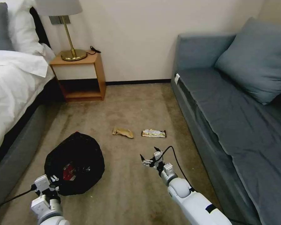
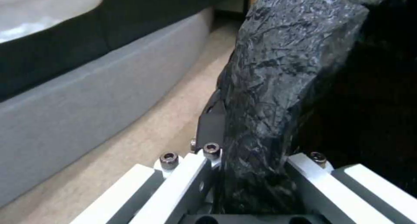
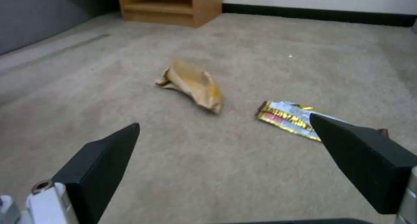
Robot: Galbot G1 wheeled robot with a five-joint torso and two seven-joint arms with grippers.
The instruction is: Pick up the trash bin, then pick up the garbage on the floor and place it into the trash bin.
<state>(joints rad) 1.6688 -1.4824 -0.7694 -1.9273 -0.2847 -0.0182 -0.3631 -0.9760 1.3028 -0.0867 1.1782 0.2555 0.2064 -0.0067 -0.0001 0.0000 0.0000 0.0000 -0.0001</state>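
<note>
Head view: the left claw [image 1: 54, 180] grips the rim of the trash bin [image 1: 74, 162], a red packet [image 1: 69, 172] inside. The right claw [image 1: 150, 157], spread, hovers short of 2 wrappers on the carpet [image 1: 131, 103].

Left wrist view: fingers [image 2: 211, 119] pinch the black bag.

Right wrist view: the tan wrapper [image 3: 191, 85] and gold wrapper [image 3: 289, 119] lie ahead of the parted fingers [image 3: 104, 158].
</note>
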